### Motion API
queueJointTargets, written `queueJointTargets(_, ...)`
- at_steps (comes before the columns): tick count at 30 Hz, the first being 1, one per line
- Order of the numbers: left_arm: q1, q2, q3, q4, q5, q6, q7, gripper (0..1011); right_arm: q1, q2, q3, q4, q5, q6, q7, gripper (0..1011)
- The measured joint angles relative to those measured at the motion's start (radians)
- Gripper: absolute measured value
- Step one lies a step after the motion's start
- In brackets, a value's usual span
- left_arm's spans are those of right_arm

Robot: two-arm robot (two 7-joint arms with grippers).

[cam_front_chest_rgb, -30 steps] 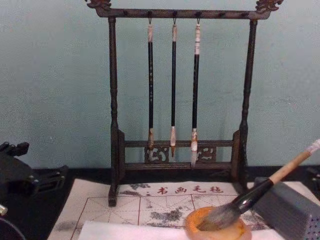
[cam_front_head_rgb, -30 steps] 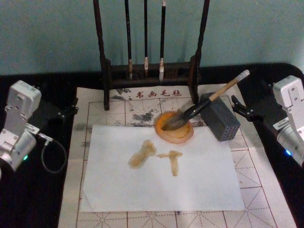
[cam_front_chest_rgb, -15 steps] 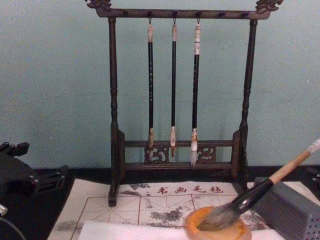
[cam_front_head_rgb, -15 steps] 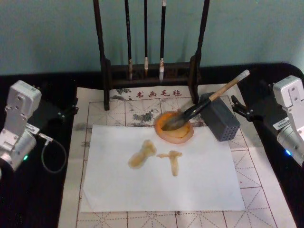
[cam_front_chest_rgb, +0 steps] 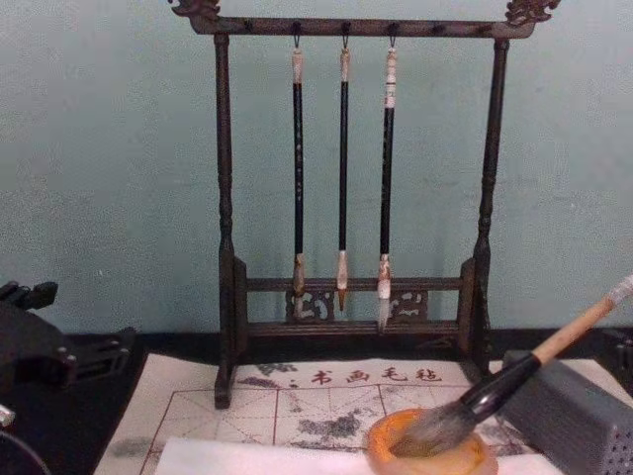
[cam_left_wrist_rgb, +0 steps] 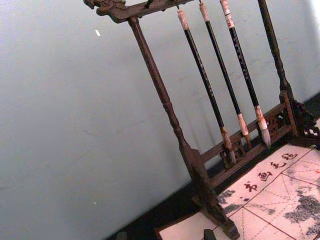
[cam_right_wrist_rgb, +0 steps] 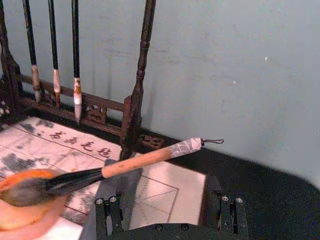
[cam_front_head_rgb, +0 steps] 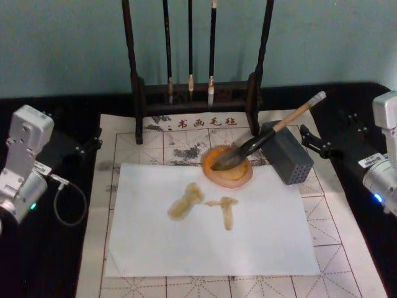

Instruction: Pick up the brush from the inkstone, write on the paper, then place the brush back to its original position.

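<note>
Brush (cam_front_head_rgb: pixel 260 139) rests in inkstone (cam_front_head_rgb: pixel 227 175), paper (cam_front_head_rgb: pixel 211 242) w/ brown strokes — task not yet done. Right gripper (cam_front_head_rgb: pixel 313 141) off to the side, fingers (cam_right_wrist_rgb: pixel 106 215) spread; left gripper (cam_front_head_rgb: pixel 87 144) parked, grip state open.

Wearing boxy silver-grey casings on left arm (cam_front_head_rgb: pixel 25 164) and right arm (cam_front_head_rgb: pixel 384 167), each bearing a white printed label. Glowing with a small light, green at left, blue at right. Trailing a thin grey cable loop (cam_front_head_rgb: pixel 68 202) at left. Ending in matt black left pincer (cam_front_head_rgb: pixel 93 141) and right pincer (cam_right_wrist_rgb: pixel 167 202), fingers (cam_right_wrist_rgb: pixel 106 215) carrying paired silver screws.
</note>
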Motion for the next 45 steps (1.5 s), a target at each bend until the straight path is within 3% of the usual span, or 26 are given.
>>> queueJointTargets(4,0.0,0.0,0.0,0.0,0.0,0.0,0.0,1001,-0.009,-0.011,0.024,-0.015,0.051,0.036,0.025,1000)
queueJointTargets(6,0.0,0.0,0.0,0.0,0.0,0.0,0.0,1001,-0.019,-0.025,0.052,-0.03,0.108,0.08,0.046,1000)
queueJointTargets(7,0.0,0.0,0.0,0.0,0.0,0.0,0.0,1001,-0.019,-0.025,0.052,-0.03,0.108,0.08,0.046,1000)
queueJointTargets(11,0.0,0.0,0.0,0.0,0.0,0.0,0.0,1001,-0.032,-0.056,0.096,-0.051,0.189,0.151,0.06,1000)
queueJointTargets(16,0.0,0.0,0.0,0.0,0.0,0.0,0.0,1001,-0.04,-0.111,0.155,-0.063,0.296,0.242,0.052,1000)
queueJointTargets(17,0.0,0.0,0.0,0.0,0.0,0.0,0.0,1001,-0.04,-0.111,0.155,-0.063,0.296,0.242,0.052,1000)
queueJointTargets(23,0.0,0.0,0.0,0.0,0.0,0.0,0.0,1001,-0.032,-0.173,0.212,-0.063,0.427,0.344,0.013,1000)
queueJointTargets(33,0.0,0.0,0.0,0.0,0.0,0.0,0.0,1001,-0.001,-0.226,0.241,-0.043,0.566,0.429,-0.041,1000)
queueJointTargets(45,0.0,0.0,0.0,0.0,0.0,0.0,0.0,1001,0.051,-0.278,0.248,0.009,0.648,0.429,-0.083,1000)
